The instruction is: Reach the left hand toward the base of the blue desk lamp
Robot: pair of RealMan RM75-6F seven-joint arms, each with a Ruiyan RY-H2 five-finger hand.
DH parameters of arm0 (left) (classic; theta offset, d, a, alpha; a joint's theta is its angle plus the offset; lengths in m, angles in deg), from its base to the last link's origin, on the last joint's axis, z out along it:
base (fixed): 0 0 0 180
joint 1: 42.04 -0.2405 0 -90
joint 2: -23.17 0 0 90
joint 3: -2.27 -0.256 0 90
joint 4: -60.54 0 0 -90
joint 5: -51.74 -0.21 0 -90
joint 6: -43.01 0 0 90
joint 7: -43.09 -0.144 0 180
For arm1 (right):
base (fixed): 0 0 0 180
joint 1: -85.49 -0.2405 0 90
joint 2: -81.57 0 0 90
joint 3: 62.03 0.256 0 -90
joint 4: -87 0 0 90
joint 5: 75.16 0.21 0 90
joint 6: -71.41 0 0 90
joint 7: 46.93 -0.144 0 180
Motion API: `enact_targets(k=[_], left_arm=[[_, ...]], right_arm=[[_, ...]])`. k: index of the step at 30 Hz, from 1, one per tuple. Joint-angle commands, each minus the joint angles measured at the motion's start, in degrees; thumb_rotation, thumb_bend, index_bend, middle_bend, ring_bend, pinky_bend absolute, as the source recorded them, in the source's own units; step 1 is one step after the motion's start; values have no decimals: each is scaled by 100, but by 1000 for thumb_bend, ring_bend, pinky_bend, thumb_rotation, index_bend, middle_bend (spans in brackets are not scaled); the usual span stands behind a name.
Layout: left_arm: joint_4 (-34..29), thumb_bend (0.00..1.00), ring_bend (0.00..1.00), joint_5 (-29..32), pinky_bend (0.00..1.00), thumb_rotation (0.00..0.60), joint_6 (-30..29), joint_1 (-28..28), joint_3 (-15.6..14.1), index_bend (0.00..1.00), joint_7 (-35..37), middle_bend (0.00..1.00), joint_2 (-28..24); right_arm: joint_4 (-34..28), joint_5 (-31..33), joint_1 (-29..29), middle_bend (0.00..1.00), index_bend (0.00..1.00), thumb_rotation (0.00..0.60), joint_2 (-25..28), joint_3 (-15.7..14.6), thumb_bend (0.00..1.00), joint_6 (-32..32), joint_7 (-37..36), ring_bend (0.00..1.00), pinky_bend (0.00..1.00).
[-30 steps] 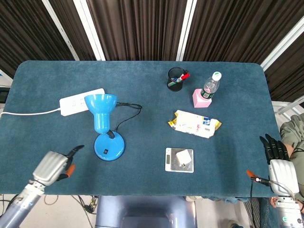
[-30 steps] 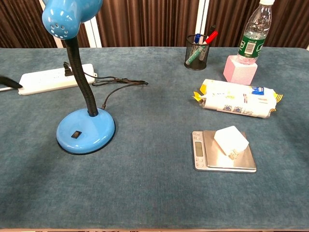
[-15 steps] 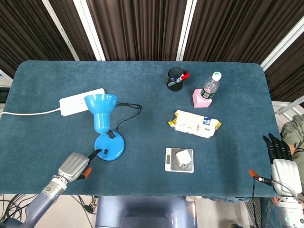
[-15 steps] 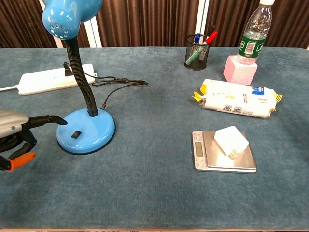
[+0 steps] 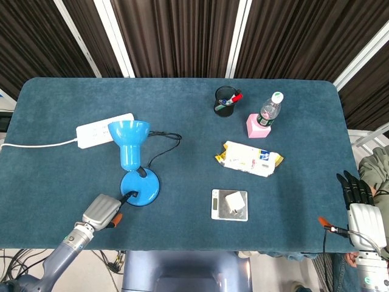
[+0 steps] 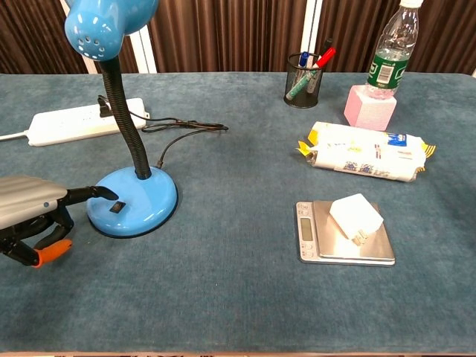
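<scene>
The blue desk lamp stands left of centre, its round base (image 5: 144,188) (image 6: 141,202) on the blue cloth and its shade (image 5: 129,136) (image 6: 104,26) on a black gooseneck. My left hand (image 5: 102,212) (image 6: 28,207) lies just in front-left of the base. One black finger (image 6: 104,193) stretches out over the base rim beside the switch, and the other fingers are curled under, holding nothing. Whether the fingertip touches the base I cannot tell. My right hand (image 5: 360,210) hangs off the table's right front corner with its fingers straight and apart, empty.
A white power strip (image 5: 104,129) (image 6: 82,121) lies behind the lamp, with the lamp's cord (image 6: 182,128) running to it. To the right are a small scale (image 5: 230,205) (image 6: 344,236) bearing a white charger, a tissue pack (image 5: 249,158), a pen cup (image 5: 225,100) and a bottle (image 5: 268,111) on a pink block.
My left hand has moved right and forward from the table's left front toward the lamp base, and its outstretched finger is now over the base rim. The right hand drew slightly back early on.
</scene>
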Motion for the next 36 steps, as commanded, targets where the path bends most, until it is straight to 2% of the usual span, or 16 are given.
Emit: enact_targets(k=[1,31,34,36], left_arm=[[17,514,804,44,857,600,15,30,-5,72,-40,741,33],[224,514,803,349,857,600,1,218,-131,71,-314,737,271],[143,514,797,260,856,600,-272,181,-81,71,-437,727,222],[44,512,756,130,824,600,-587,116,-44,71,-578,684,153]], right_arm=[[-1,13,1,18,0,600,-1,2,110,4,1,37,0],[-31,121,-8,18,0,600,-61,47,110,28,59,38,0],[-39,128,-7,18,0,600,-65,54,110,21,67,38,0],[-42,132,-4,18,0,600,-64,57,109,16,68,38,0]])
